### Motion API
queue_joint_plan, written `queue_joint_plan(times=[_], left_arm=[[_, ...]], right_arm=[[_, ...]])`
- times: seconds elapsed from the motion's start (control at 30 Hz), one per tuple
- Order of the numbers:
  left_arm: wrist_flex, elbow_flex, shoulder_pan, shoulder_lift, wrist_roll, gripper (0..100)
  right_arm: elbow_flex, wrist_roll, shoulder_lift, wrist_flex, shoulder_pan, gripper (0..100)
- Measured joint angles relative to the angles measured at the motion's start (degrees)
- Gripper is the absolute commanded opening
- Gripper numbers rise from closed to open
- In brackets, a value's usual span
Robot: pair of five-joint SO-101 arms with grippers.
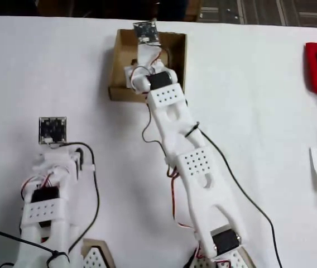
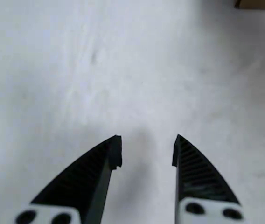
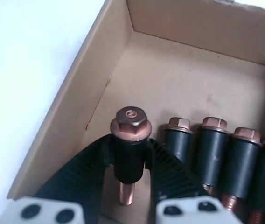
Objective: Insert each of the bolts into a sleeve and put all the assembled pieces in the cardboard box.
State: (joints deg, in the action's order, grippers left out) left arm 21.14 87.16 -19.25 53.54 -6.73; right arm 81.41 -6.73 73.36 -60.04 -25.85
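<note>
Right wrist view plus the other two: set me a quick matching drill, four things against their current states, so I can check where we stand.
Things:
1. left gripper
2. right gripper
3. held bolt-and-sleeve piece
4. row of assembled pieces

States:
A. clamped by its black sleeve, copper shank poking out of the sleeve
B. open above the white table
C. side by side inside the cardboard box, ungripped
D. shut, over the box's interior

Pairs: 1-B, 2-D, 3-A, 4-C.
</note>
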Motion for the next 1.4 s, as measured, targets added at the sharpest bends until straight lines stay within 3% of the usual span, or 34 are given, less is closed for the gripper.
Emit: queue_joint_plan(times=[0.27, 0.77, 1.03, 1.13, 1.27, 1.4], left_arm=[[0.00, 0.00, 0.09, 0.00, 0.00, 20], [0.00, 0.00, 0.00, 0.00, 0.00, 20], [0.26, -0.09, 0.00, 0.00, -0.09, 20], [6.77, -4.22, 0.00, 0.00, -0.09, 20], [23.03, -18.29, 0.00, 0.00, -0.09, 20], [40.00, -36.22, 0.00, 0.00, -0.09, 20]], right_arm=[[0.00, 0.00, 0.09, 0.00, 0.00, 11.3], [0.09, 0.00, 0.00, 0.53, 0.00, 9.1], [0.09, 0.00, -10.81, -14.33, 5.71, 9.1], [0.09, 0.00, -18.81, -23.82, 8.09, 9.1], [0.09, 0.00, -28.84, -37.01, 8.62, 9.1], [0.09, 0.00, -36.84, -40.00, 8.70, 9.1]])
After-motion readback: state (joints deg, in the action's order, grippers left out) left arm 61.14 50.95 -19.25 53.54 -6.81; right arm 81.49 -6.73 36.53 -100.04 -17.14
